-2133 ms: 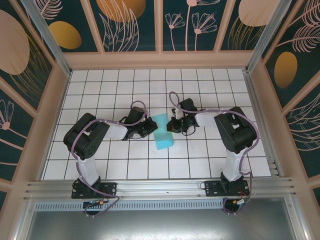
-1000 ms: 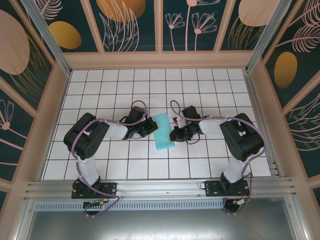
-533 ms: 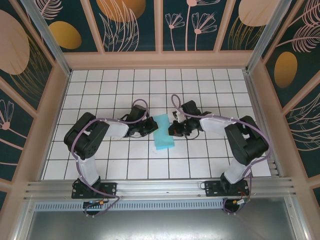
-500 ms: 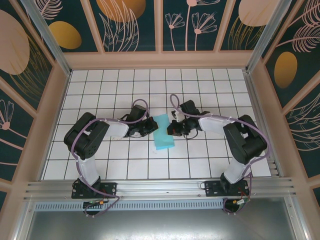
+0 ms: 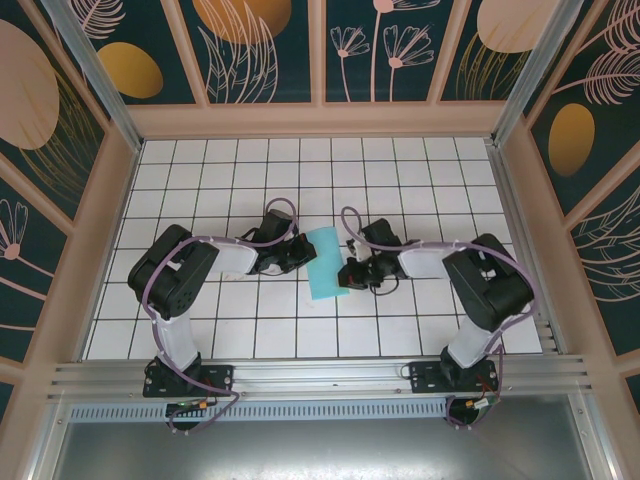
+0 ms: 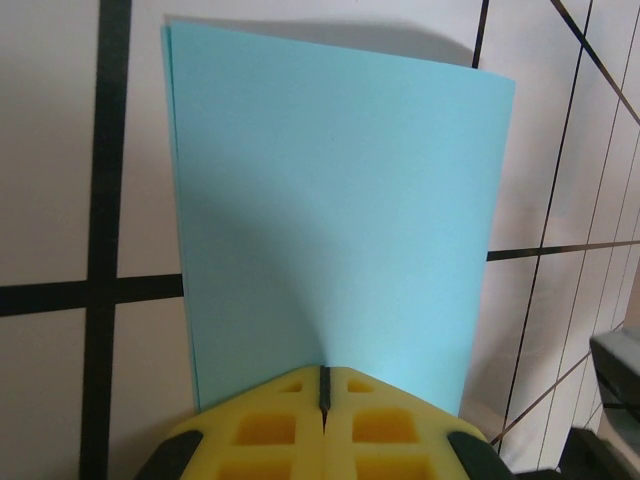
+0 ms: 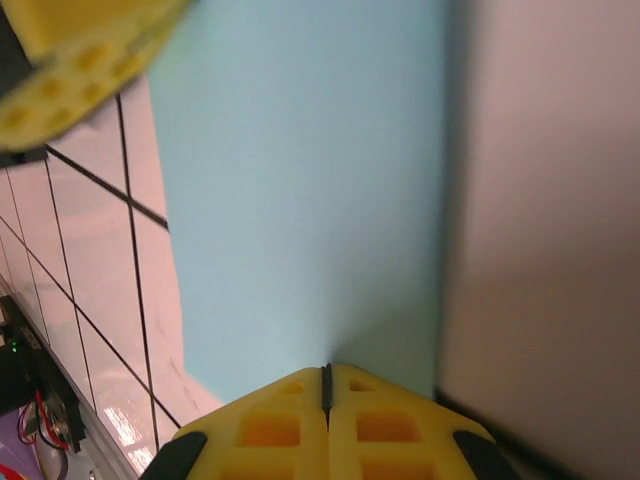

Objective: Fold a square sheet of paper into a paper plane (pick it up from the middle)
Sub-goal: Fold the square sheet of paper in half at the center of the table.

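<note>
The turquoise-blue sheet of paper (image 5: pixel 326 262) lies flat on the white tiled table, doubled over into a narrow rectangle; it has no plane shape. My left gripper (image 5: pixel 303 255) is shut, its yellow tips resting on the sheet's left long edge. In the left wrist view the paper (image 6: pixel 335 220) stretches away from the shut left gripper (image 6: pixel 322 375). My right gripper (image 5: pixel 345 277) is shut too, with its tips on the right edge near the sheet's near corner. The right wrist view has the paper (image 7: pixel 300 200) ahead of the right gripper (image 7: pixel 326 370), and the left fingers (image 7: pixel 70 60) at the top left.
The white tiled table (image 5: pixel 420 190) stretches out on all sides of the paper. Patterned walls (image 5: pixel 320 50) enclose it at the back and sides. A metal rail (image 5: pixel 320 375) runs along the near edge by the arm bases.
My right gripper has slid along the paper's right edge towards the near end. The left gripper has stayed on the left edge. Both remain shut.
</note>
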Available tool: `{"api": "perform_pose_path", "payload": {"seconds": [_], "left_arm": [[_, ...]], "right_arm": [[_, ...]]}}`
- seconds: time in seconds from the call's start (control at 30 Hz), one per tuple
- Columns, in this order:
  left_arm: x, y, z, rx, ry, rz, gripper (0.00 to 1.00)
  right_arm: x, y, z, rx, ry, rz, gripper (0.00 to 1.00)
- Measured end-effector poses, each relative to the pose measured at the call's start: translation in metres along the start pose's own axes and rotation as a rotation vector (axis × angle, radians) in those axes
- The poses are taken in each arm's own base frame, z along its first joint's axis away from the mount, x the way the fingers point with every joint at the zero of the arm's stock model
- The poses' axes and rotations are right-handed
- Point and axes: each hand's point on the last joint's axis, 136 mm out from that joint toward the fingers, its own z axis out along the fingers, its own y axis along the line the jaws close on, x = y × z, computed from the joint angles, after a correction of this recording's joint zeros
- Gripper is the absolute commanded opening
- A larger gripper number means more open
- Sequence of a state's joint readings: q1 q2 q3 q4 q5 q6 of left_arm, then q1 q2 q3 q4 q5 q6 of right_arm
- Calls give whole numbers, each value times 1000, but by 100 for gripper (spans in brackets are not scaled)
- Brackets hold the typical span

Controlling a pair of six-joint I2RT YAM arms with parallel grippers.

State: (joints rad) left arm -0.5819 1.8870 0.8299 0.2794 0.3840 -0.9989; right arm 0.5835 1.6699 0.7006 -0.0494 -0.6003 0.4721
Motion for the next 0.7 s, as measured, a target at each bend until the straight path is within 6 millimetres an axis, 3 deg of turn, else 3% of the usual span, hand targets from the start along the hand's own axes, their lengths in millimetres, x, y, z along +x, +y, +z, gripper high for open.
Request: {"api": "perform_pose_path", "payload": {"seconds": [0.13,0.23,0.33,0.47,0.57,0.7], "left_arm": [[0,0,0,1,0,1,0],[-1,-3,-1,7,-3,4,0],[-3,-8,-3,15,-9,21,0],[-4,-11,-5,-2,-6,49,1],[-9,-17,-10,-10,-14,65,8],[-21,-49,-22,62,-48,105,11]], "right_arm": [[21,-8,-11,22,14,32,0],[22,-12,-22,64,-8,65,0],[5,-3,-39,65,-91,65,0],[-35,12,-55,46,-195,75,0],[-54,12,-51,43,-221,99,0],[-59,2,-36,48,-204,152,0]]}}
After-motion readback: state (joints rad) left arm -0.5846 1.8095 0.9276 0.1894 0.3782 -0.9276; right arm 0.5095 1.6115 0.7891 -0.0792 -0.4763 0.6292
